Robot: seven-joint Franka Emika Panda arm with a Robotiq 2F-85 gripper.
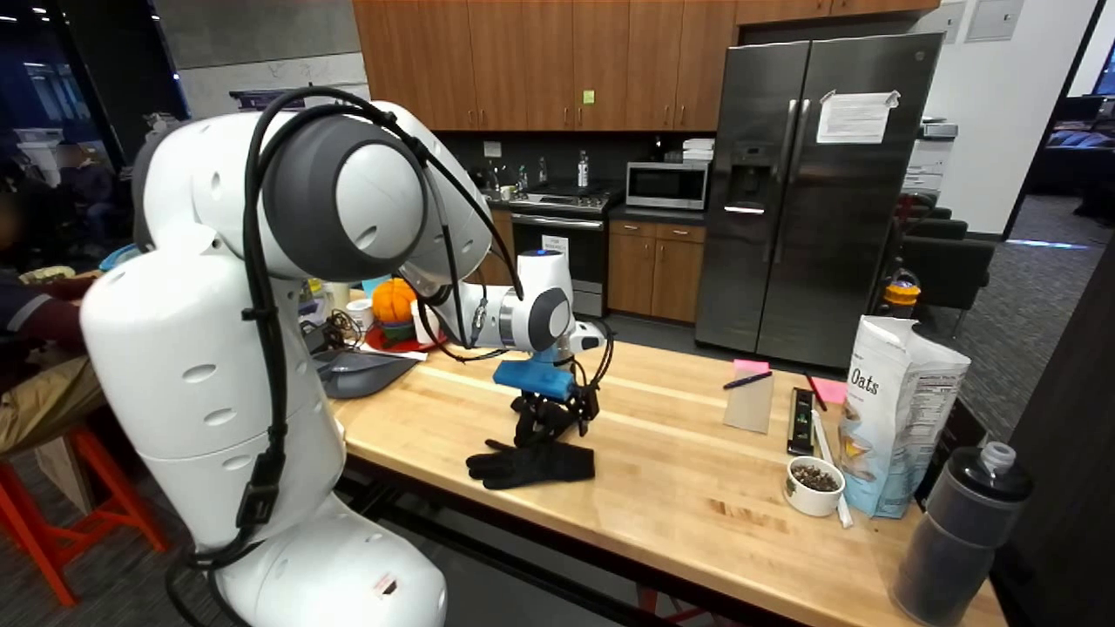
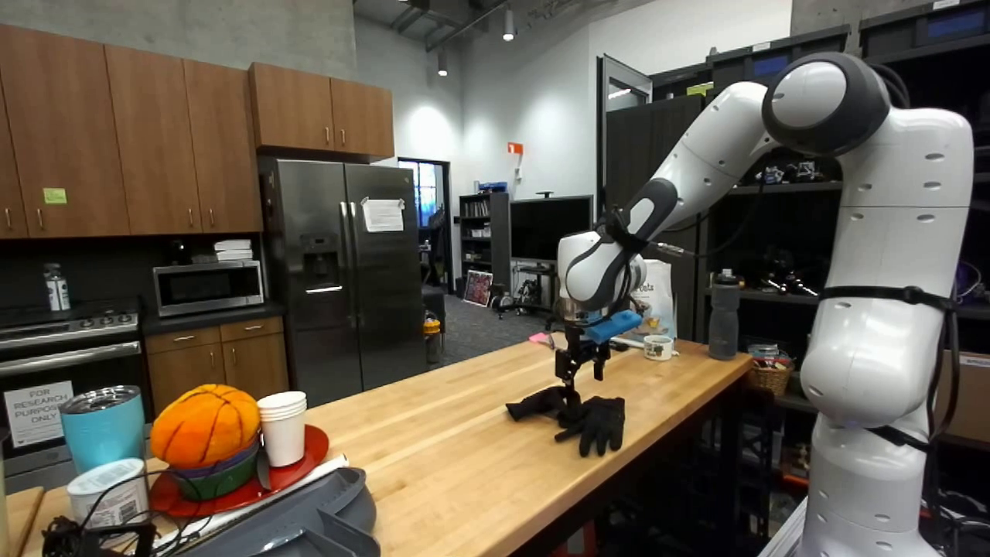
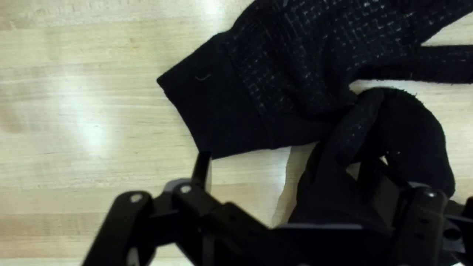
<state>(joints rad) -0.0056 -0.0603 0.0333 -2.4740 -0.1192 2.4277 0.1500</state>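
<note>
Two black gloves lie close together on the wooden table. Flat near the table edge is the first glove (image 1: 544, 464), its cuff (image 3: 218, 107) to the left and its speckled palm up in the wrist view. The second glove (image 2: 534, 404) is crumpled, with curled fingers that reach against the flat one. My gripper (image 3: 293, 175) points down over the crumpled glove, jaws wide apart. Part of that glove lies between the fingers, nearer the right one; bare wood shows beside the left finger (image 3: 201, 170). Whether the right finger touches the cloth, I cannot tell. Both exterior views show the gripper (image 2: 585, 377) low above the gloves.
Along the table (image 1: 662, 435) stand an oats bag (image 1: 902, 418), a small bowl (image 1: 814, 486), a grey bottle (image 1: 962, 540), and a notepad with a pen (image 1: 747, 380). At the opposite end are a grey tray (image 2: 309, 514), a red plate (image 2: 313, 456), an orange plush ball (image 2: 205, 425) and cups (image 2: 282, 429).
</note>
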